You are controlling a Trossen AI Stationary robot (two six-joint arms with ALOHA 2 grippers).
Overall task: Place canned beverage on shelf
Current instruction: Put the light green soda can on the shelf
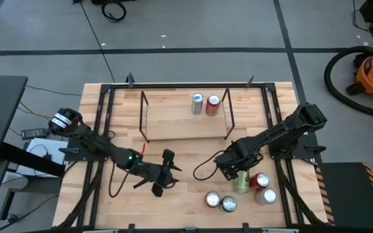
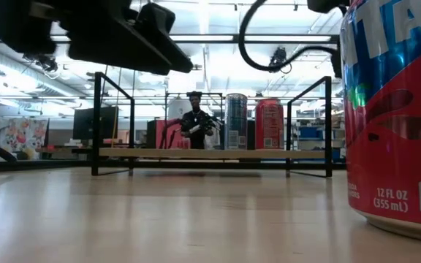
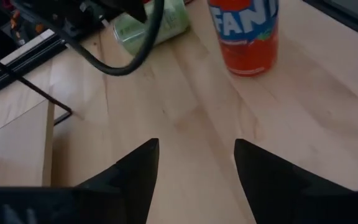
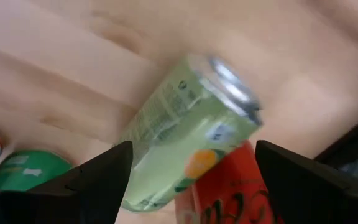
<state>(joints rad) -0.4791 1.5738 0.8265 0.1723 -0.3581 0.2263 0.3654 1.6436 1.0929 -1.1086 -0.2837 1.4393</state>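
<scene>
**High view.** Shelf at the table's back middle. On its right half, upright and just beside each other: blue can, red can. Left gripper: in front of the shelf's middle, above bare wood. Right gripper: in front of the shelf's right end, over the green can. Near it, farther from the shelf: four more cans.

**Low view.** Shelf seen end to end, with the blue and red cans upright on its deck, right of centre. Close to the camera, well in front of the shelf: a red-and-blue can.

**Left wrist view.** Fingers slightly spread, with nothing between them. Beyond them: an upright orange can.

**Right wrist view.** Fingers pressed against both sides of the green can, tilted, off the shelf.
</scene>
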